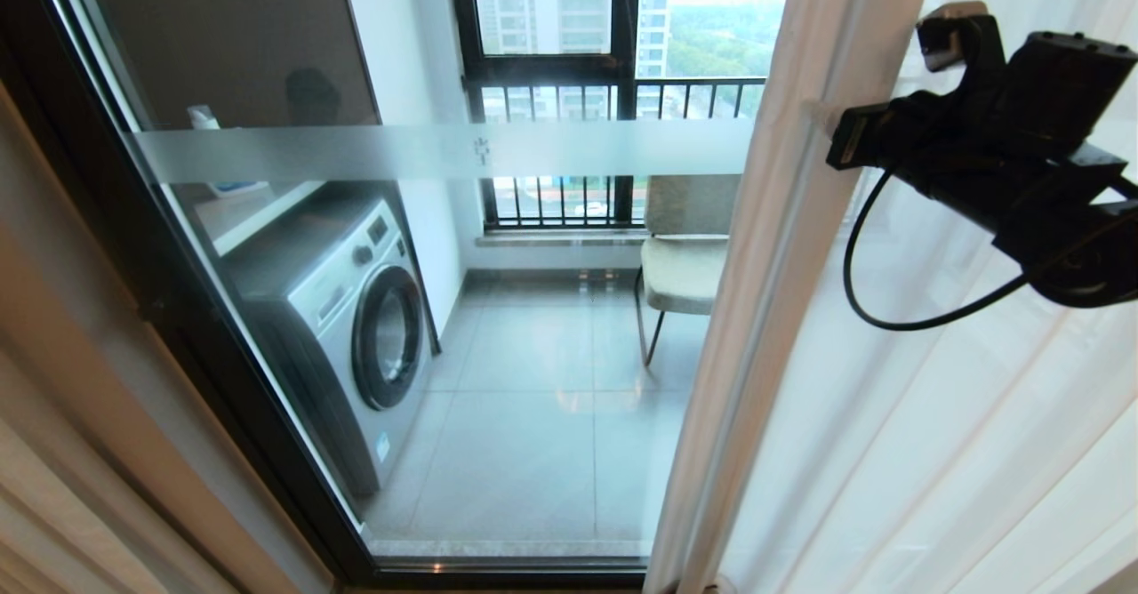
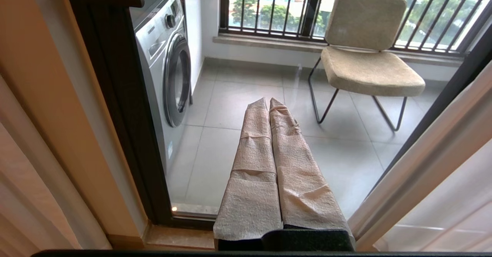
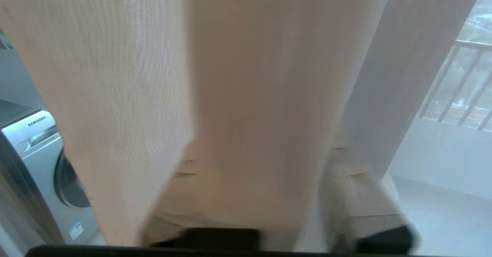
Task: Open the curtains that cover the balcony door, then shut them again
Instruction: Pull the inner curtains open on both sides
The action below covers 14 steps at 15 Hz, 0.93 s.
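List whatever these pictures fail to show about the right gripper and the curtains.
- Right gripper: in the head view its fingertips sink into the curtain's edge; in the right wrist view cloth drapes between the fingers, blurred, so a firm grip cannot be confirmed.
- Curtain top and rail: cut off by every view's edge.
- Characters on the frosted strip: too small.

Black right arm (image 1: pixel 1022 149), looped black cable (image 1: pixel 858 274); beige-wrapped fingers (image 2: pixel 253 161).

floor (image 1: pixel 533 416): grey tiled balcony floor, seen thru glass
washer (image 1: pixel 356 327): stood on floor at left, against wall
chair (image 1: pixel 685 265): beige, thin metal legs on floor, near railing
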Motion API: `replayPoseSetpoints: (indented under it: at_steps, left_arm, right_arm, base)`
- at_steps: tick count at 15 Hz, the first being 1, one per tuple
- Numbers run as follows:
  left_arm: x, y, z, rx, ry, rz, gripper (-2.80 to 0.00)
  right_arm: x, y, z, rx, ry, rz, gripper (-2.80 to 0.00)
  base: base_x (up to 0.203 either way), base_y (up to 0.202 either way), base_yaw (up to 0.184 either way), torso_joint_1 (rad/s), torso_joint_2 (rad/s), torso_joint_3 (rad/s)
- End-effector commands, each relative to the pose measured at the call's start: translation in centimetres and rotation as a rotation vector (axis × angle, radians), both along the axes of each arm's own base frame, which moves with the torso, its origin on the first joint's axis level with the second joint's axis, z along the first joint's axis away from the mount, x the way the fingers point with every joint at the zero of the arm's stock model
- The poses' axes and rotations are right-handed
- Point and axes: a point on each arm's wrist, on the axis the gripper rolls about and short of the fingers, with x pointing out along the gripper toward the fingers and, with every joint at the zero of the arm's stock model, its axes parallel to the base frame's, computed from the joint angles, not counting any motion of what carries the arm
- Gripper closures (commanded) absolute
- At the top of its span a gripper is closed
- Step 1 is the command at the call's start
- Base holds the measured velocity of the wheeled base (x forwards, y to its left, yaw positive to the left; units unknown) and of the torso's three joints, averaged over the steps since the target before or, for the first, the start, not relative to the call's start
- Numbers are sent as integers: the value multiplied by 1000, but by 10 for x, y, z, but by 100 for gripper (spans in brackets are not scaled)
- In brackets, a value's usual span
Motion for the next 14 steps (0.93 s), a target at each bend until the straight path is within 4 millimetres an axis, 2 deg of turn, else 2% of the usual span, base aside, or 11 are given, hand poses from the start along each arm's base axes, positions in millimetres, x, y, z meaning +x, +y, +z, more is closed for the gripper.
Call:
replayPoseSetpoints:
  at_steps: [1, 4, 7, 14]
  left_arm:
    - [0, 0, 0, -1, -1, 0, 0]
    - [0, 0, 0, -1, -1, 2, 0]
    - [0, 0, 0, -1, -1, 2, 0]
    - [0, 0, 0, -1, -1, 1, 0]
  right_arm:
    - [-1, -2, 3, 6, -9, -23, 0]
    - [-1, -6, 3, 47, -1, -176, 0]
    - [-6, -14, 11, 53, -24, -203, 0]
    - [-17, -49, 23, 28, -55, -332, 0]
  base:
    - [0, 0, 0, 0, 0, 0]
    - [0, 0, 0, 0, 0, 0]
    - [0, 0, 0, 0, 0, 0]
    - [0, 0, 0, 0, 0, 0]
